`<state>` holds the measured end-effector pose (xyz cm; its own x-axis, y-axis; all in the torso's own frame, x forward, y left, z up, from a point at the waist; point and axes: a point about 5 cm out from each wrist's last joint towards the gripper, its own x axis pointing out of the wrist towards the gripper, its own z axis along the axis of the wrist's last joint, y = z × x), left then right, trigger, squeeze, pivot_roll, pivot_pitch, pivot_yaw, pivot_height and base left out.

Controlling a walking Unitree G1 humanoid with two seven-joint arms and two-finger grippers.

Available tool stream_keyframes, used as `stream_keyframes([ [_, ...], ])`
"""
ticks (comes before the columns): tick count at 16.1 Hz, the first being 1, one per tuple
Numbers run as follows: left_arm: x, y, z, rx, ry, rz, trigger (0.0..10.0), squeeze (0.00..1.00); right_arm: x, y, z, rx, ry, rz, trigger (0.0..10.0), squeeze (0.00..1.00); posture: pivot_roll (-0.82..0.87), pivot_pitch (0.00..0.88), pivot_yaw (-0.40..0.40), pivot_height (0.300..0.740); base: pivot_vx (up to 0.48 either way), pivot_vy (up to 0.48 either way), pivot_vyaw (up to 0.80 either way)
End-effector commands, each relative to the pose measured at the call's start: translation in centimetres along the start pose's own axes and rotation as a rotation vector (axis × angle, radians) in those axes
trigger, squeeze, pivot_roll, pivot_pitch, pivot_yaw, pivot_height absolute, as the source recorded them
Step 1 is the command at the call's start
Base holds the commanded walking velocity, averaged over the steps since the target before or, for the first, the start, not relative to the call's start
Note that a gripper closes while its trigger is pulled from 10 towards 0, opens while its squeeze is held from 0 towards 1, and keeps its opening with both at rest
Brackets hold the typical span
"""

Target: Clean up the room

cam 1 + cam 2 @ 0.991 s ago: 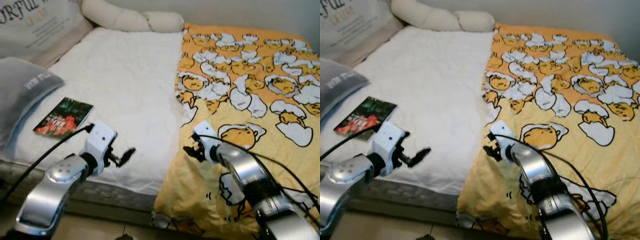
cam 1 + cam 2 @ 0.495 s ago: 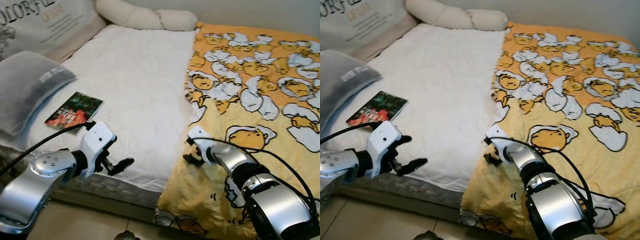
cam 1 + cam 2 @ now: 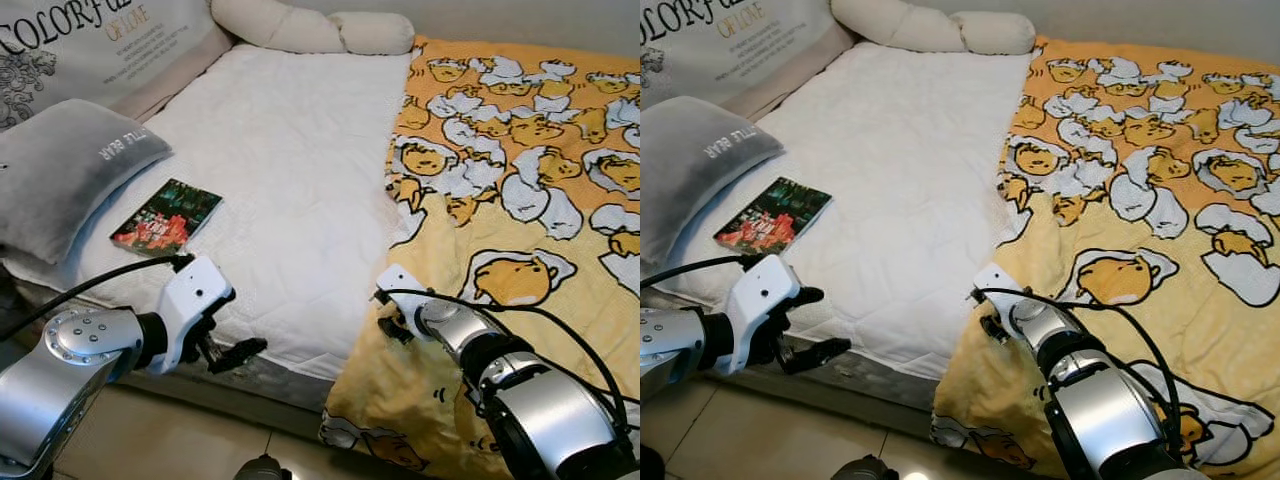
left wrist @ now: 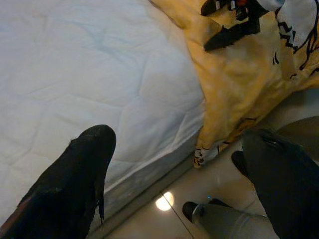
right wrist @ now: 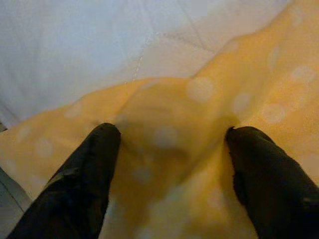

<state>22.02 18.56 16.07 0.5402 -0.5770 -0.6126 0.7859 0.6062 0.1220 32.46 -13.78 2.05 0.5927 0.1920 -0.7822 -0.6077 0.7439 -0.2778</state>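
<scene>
Here the right pincer [image 3: 388, 325] presses its spread fingers [image 5: 79, 174] astride a fold of the yellow blanket [image 3: 520, 200] at its edge, apparently to pinch and pull it, while the left pincer [image 3: 232, 352], also open, hovers beside the white mattress [image 3: 290, 170].

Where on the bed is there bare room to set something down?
Widest free patch: the white mattress between the book and the yellow blanket edge, up to the cream bolster. Crowded: the robot's-left side with the grey pillow and book, and the blanket's near edge, where the open right gripper works.
</scene>
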Motion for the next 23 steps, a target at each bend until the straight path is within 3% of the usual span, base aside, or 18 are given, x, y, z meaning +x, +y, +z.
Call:
stream_keyframes([
  [1, -0.4, 0.1, 0.3, 0.012, 0.004, 0.007, 10.0, 0.0, 0.0, 0.1, 0.2, 0.002, 0.012, 0.002, 0.0, 0.0, 0.31, 0.0, 0.044, 0.74, 0.0, 0.0, 0.0],
  [23, -0.1, -0.4, 0.2, 0.009, 0.02, -0.053, 10.0, 0.0, -0.3, -0.7, -1.0, 0.088, 0.045, 0.017, 0.0, 0.0, 0.3, 0.0, 0.047, 0.74, 0.0, 0.0, 0.0],
])
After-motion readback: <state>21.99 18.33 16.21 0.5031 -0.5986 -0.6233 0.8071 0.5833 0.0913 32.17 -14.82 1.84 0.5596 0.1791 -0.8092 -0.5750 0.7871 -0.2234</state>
